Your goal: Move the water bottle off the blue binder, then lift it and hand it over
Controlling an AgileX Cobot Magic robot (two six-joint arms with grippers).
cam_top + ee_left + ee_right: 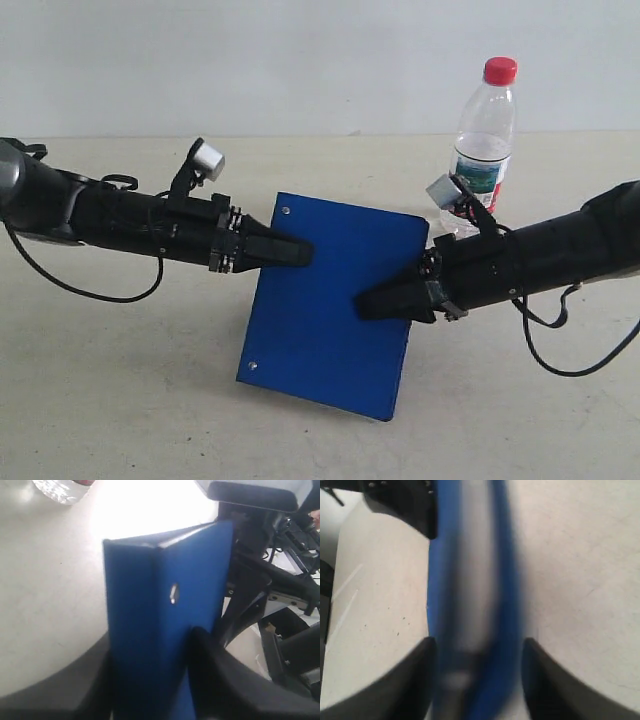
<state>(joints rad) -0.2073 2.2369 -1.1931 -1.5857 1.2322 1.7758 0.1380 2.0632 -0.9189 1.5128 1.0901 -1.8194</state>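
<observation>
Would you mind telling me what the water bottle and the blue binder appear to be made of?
The water bottle looks like thin clear plastic, glossy and see-through, with an opaque red plastic cap. The blue binder seems to be stiff board with a smooth, fairly matte blue coating, possibly laminate. Its rivet looks like shiny metal, and the pale pages are probably paper.

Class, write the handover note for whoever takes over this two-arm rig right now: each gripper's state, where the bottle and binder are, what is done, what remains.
The left gripper is shut on the blue binder at its riveted spine side.
The right gripper is opening at the binder's opposite, page-edge side.
The binder is raised on a tilt between both arms.
The water bottle stands upright on the table behind the right arm, off the binder.
Done: bottle moved, binder lifted, both grippers around it.
Left: one gripper releases to finish the handover.
</observation>
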